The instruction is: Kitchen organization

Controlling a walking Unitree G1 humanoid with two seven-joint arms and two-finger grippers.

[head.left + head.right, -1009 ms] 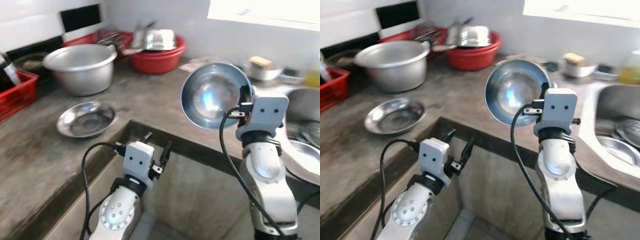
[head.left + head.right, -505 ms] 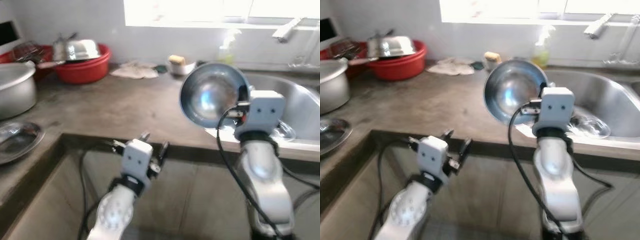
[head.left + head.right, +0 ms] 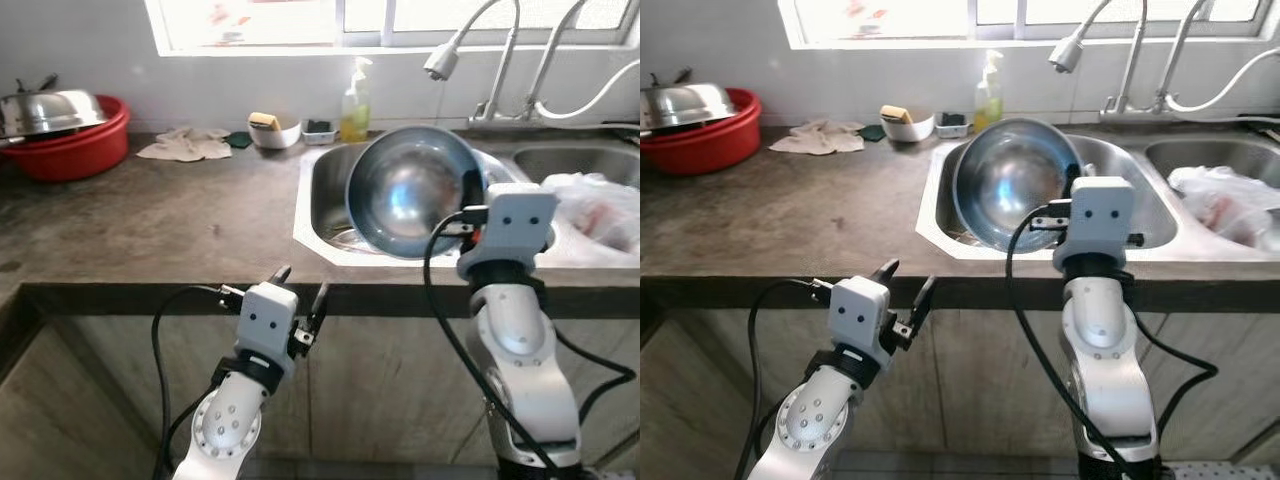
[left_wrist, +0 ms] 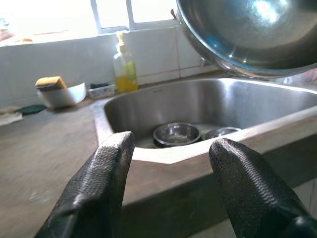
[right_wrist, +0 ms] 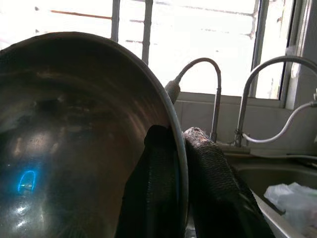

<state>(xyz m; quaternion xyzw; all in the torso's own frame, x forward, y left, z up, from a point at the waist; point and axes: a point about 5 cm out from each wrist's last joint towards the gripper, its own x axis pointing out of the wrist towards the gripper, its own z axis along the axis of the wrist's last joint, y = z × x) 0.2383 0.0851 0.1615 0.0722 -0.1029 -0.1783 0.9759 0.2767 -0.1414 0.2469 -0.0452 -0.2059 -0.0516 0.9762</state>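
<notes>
Red basin (image 3: pixel 68 140) w/ steel lid on top sits at ~10 o'clock, far end of grey countertop (image 3: pixel 150 225). Crumpled cloth (image 3: pixel 184 145) next along the back wall, then white dish w/ sponge (image 3: pixel 268 129) and yellow soap bottle (image 3: pixel 354 103) at ~12 o'clock.

Left gripper (image 3: pixel 298 296) held low, ~6–7 o'clock, in front of the counter edge; fingers (image 4: pixel 101 173) spread apart, nothing between them. Left wrist view looks between them into the sink basin (image 4: pixel 198 106); small steel bowls (image 4: pixel 176 133) lie on its bottom.

Steel bowl (image 3: pixel 414 190) is up in the air at ~1 o'clock, tilted on edge, hollow side facing the robot, above the sink's near rim. Right gripper (image 5: pixel 179 168) clamped on its rim: one finger inside the bowl, other outside, per right wrist view.

Two goose-neck taps (image 3: pixel 497 55) behind the sink at ~1–2 o'clock. Second basin at ~2–3 o'clock holds a clear plastic bag (image 3: pixel 598 205); contents not resolvable.
</notes>
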